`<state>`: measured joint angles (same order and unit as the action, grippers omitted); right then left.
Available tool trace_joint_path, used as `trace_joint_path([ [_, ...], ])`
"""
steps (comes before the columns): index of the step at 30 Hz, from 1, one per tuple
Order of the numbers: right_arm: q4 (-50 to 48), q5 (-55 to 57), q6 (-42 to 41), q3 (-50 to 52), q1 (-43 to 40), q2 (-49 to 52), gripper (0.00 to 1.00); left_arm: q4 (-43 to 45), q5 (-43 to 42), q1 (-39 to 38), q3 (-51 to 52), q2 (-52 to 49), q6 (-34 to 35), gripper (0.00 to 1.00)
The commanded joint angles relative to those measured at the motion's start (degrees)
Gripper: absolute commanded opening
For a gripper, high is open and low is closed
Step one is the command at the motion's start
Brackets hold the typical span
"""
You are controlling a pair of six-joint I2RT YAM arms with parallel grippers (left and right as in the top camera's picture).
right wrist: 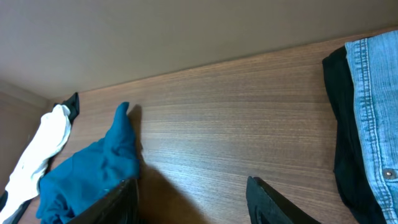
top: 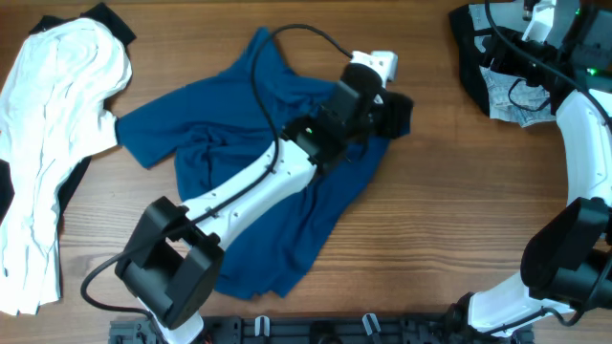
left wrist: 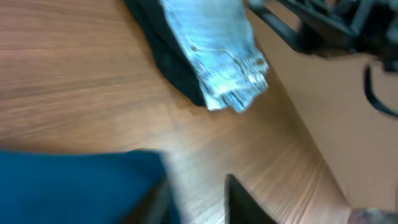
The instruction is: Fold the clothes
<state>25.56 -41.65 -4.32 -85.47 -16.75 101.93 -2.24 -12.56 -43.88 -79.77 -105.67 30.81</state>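
A blue shirt (top: 239, 134) lies crumpled and spread across the middle of the table. My left arm reaches over it. My left gripper (top: 397, 115) is at the shirt's right edge. In the blurred left wrist view its jaws (left wrist: 196, 199) are open with bare wood between them, and the blue shirt (left wrist: 74, 186) lies against the left finger. My right gripper (top: 535, 24) is at the far right corner. Its jaws (right wrist: 193, 199) are wide open and empty above the wood. The right wrist view shows the blue shirt (right wrist: 93, 168) at the left.
A white garment (top: 57, 115) lies along the table's left side over something dark, and also shows in the right wrist view (right wrist: 43, 143). A pile of black and denim clothes (top: 497, 76) sits at the back right, seen in both wrist views (left wrist: 217, 56) (right wrist: 373, 106).
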Motion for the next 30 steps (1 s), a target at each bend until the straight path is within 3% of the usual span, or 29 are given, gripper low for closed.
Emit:
trace_joint_path([
  [1,-0.68,-1.92,-0.33,-1.22,0.0,0.17,0.61,0.28,-0.72,2.56,-0.87,1.11,-1.38,1.0],
  [5,-0.7,-2.51,-0.33,-1.22,0.13,0.17,0.66,-2.73,-0.7,10.49,-0.87,6.51,-1.4,1.0],
  [10,-4.48,-0.74,-0.11,-1.22,5.11,0.2,0.65,-14.99,-0.22,23.26,-0.87,12.63,-1.46,1.0],
  [13,-6.36,7.08,1.99,-1.22,10.82,0.2,0.65,-21.62,0.44,30.23,-0.87,14.29,-2.1,1.0],
  [16,-7.8,18.62,5.09,-1.22,20.24,0.52,0.59,-30.64,4.13,37.51,-0.87,14.49,-2.08,1.0],
  [20,-9.99,25.35,7.65,-1.22,29.7,2.99,0.6,-37.77,10.91,42.45,-0.87,14.47,-2.08,1.0],
  [25,-11.8,25.4,8.39,-1.88,36.59,11.34,0.61,-42.07,11.13,45.99,-0.87,14.43,-2.08,1.0],
  [30,-7.15,26.6,11.65,-7.61,41.24,21.03,0.61,-42.51,12.7,46.03,-0.87,14.36,-2.12,1.0],
])
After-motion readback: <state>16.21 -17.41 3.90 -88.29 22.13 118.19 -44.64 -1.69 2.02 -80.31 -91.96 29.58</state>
